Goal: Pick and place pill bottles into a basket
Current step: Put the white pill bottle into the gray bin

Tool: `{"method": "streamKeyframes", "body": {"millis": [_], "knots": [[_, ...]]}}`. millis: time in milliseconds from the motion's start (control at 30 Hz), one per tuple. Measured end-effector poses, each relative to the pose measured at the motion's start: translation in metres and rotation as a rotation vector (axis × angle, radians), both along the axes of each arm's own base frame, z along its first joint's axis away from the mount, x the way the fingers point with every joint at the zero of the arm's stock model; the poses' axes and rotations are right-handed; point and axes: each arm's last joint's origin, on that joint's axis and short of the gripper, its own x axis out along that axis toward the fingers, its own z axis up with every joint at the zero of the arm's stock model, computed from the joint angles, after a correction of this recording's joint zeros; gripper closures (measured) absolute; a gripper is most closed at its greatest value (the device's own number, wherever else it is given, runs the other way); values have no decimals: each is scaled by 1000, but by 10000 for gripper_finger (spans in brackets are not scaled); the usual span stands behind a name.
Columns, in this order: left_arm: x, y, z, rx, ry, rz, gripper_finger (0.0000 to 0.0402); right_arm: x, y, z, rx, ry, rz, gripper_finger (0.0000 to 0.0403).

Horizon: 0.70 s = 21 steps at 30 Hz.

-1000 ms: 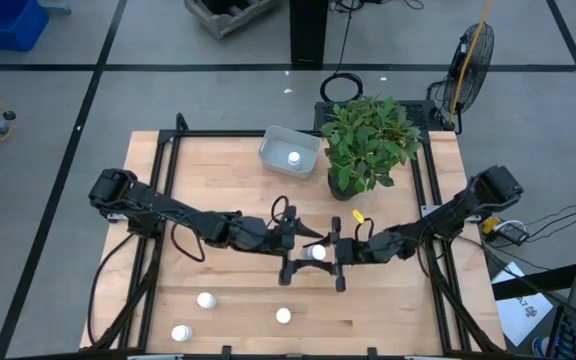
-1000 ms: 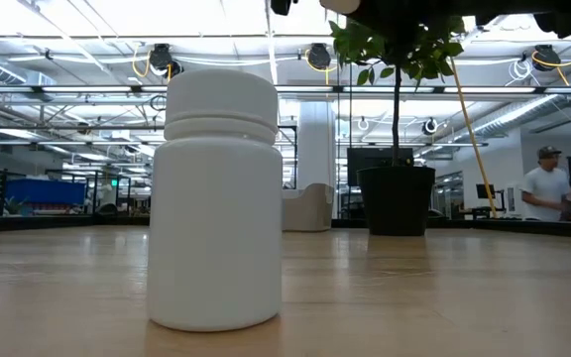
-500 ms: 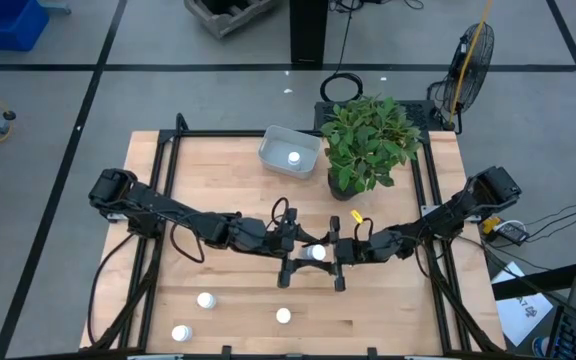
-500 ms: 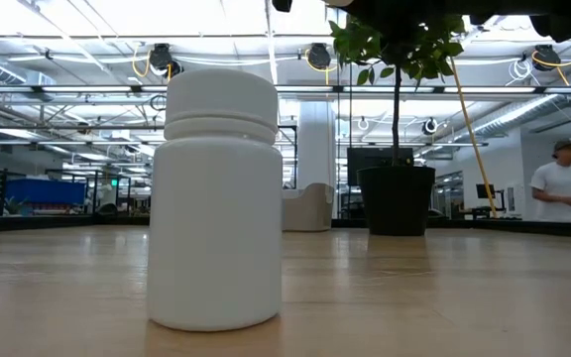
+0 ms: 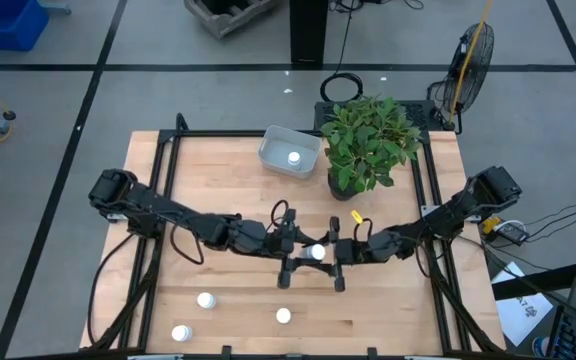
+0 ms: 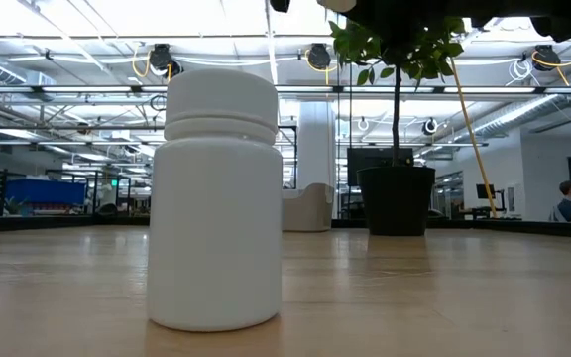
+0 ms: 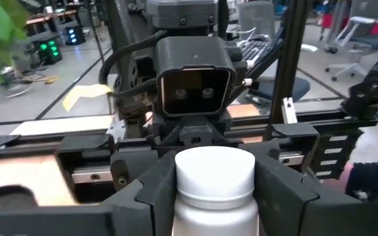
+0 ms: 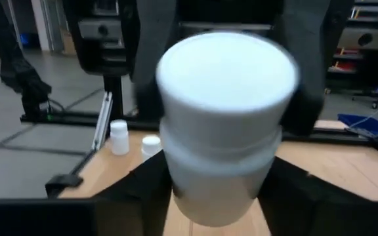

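One white pill bottle (image 5: 316,253) is held upright above the table's middle, between my two grippers, which meet nose to nose. My left gripper (image 5: 305,253) comes from the table's left and my right gripper (image 5: 328,253) from its right; the left is shut on this bottle and the right is opening to let go of it. Three more bottles stand on their bases near the front edge (image 5: 205,299), (image 5: 180,333), (image 5: 283,316); one of them fills the low view (image 6: 216,198). Another bottle (image 5: 294,157) sits in the pale basket (image 5: 276,140) at the far middle. My left gripper pinches the bottle's body just below the cap (image 7: 179,210) between its two fingers (image 7: 146,196), one on each side. The fingers lie level, coming from the table's left. The bottle stands upright, cap up, lifted clear of the table. My right gripper has the same bottle's body (image 8: 182,187) between its two fingers (image 8: 146,187), one on each side, below the cap. The fingers lie level, coming from the table's right. The bottle stands upright and clear of the table.
A leafy potted plant (image 5: 368,145) stands at the far right, next to the basket; its pot shows in the low view (image 6: 397,198). Black frame rails run along the table's left and right sides. A person is in the room far behind the table (image 6: 568,198).
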Motion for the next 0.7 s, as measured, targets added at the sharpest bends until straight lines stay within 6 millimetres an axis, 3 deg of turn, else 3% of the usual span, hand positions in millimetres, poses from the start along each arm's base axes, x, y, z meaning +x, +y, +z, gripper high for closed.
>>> {"method": "streamKeyframes", "body": {"millis": [133,267,500,700], "knots": [[-1,-1,-3,27,16,42,235,-4,7,-5,-22,54,-24,147],[0,4,-4,47,37,94,235,-7,9,-5,-56,63,-83,109],[1,11,-8,60,69,119,236,-9,9,-11,-11,133,-101,102],[1,20,-10,87,96,210,237,-25,14,-37,15,258,-65,104]]}}
